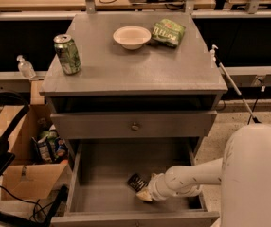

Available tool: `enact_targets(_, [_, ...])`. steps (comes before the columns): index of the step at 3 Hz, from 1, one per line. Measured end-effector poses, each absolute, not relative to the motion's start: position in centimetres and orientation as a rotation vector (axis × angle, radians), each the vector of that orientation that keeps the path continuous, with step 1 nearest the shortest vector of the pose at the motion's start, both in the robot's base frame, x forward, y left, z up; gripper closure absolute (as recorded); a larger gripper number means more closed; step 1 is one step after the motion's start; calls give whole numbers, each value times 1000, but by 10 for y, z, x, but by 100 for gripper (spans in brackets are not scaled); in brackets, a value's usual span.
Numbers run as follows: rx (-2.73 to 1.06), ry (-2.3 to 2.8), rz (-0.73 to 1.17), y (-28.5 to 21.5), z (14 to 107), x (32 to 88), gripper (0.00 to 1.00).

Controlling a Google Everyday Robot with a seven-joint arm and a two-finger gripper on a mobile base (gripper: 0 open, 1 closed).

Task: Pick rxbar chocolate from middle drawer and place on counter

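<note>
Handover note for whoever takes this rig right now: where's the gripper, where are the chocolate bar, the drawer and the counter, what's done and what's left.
Gripper: low inside the open middle drawer, at the near end of the rxbar chocolate; contact cannot be told.
Bar: lying on the drawer floor, right of centre.
Counter: holds a soda can, a bowl and a green snack bag; no bar on it.
Done: drawer open, arm reached in.
Left: grasp the bar, lift it out, set it on the counter.
</note>
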State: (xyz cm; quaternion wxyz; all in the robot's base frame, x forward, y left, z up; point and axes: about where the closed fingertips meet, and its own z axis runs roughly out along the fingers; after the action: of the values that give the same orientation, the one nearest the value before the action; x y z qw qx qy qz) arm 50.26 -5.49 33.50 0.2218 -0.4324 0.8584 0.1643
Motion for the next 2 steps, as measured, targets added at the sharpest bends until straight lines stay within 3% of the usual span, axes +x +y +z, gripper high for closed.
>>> enact_targets(1, [-1195, 2372, 454, -55, 341, 503, 96])
enact_targets(2, [-1195, 2372, 454, -55, 344, 503, 100])
